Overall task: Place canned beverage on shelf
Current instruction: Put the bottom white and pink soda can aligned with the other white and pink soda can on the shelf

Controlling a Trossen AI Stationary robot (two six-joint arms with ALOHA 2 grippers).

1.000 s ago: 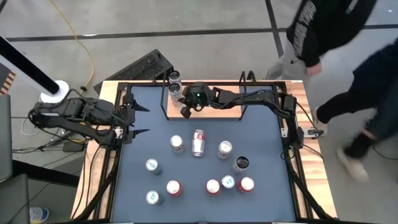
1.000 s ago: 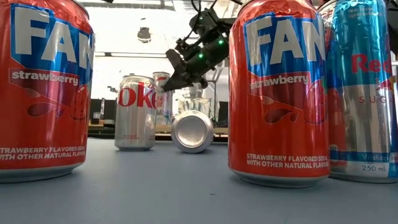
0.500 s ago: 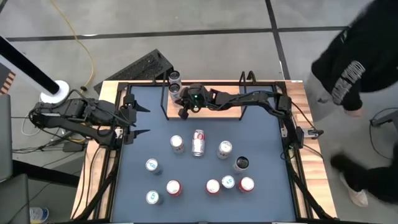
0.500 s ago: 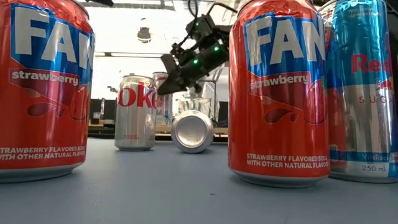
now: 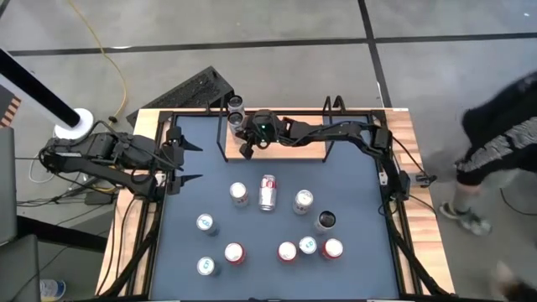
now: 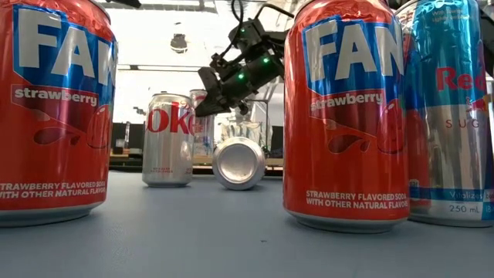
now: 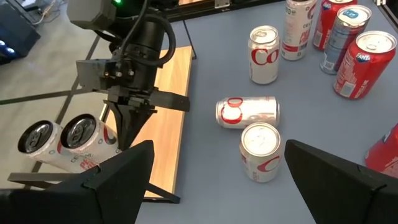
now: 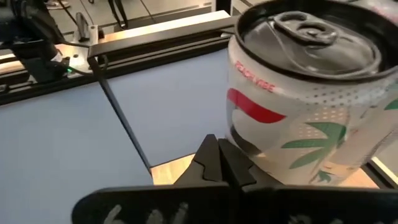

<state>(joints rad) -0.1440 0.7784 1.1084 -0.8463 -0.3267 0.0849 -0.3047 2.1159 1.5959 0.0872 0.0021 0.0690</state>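
RIGHT claw [image 5: 247,152]: together, empty, over shelf [image 7: 168,112] beside two cans [image 5: 236,112] | LEFT claw [image 5: 186,161]: apart, idle at surface [image 5: 352,268] edge | RISK: my closed claw could swing into the shelved cans and topple them.

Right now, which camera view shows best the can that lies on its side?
The left wrist view: the lying can shows whole there, along its length, between two upright cans. The high view shows it small from above. The low view shows only its round end. The right wrist view misses it.
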